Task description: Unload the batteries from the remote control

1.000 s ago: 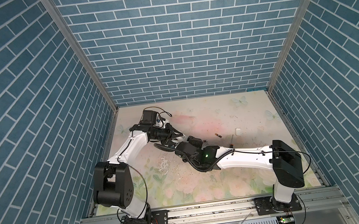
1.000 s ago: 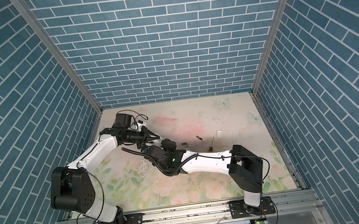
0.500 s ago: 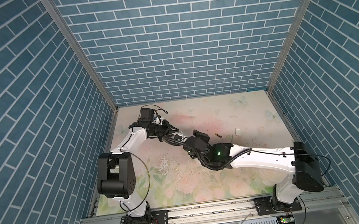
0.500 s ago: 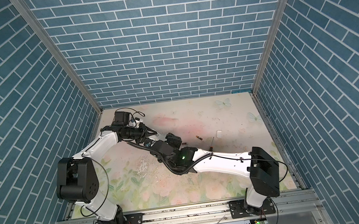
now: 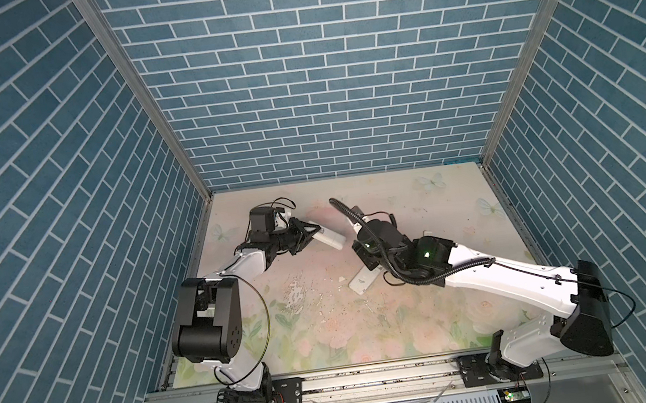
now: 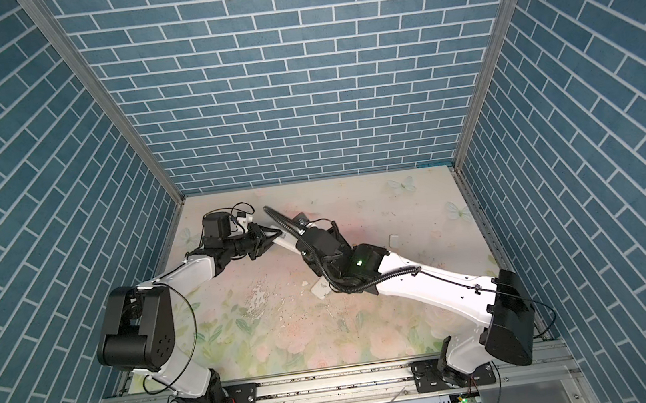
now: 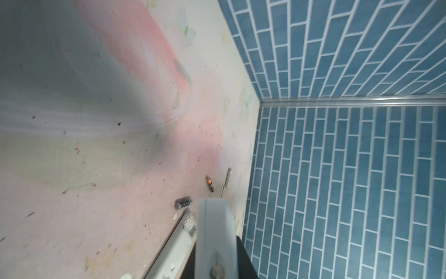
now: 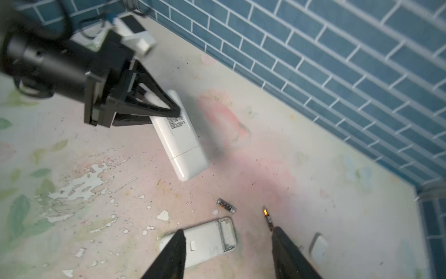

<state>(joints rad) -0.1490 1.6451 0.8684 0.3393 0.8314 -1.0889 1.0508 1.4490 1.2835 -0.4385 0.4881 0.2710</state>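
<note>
White remote, entry one: who has it? (M.)

Held by the left hand, black fingers clamped on one end. Body tilted, printed label showing, battery cover in place. Low end well clear of the worktop. (R.)

Batteries? (M.)

Two seen, both loose on the worktop. The first battery lies just beside the uncovered end of the second remote, apart from it. The second battery, orange end showing, lies between that remote and a small white cover. (R.)

State of the right hand? (M.)

Fingers wide apart, nothing between them, high above the worktop. Not touching the second remote. (R.)

Position of the second remote? (M.)

Flat on the worktop, back up, apart from the held one. In both top views it sits partly under the right arm, beside flaked patches in the floral surface. (R.)
</note>
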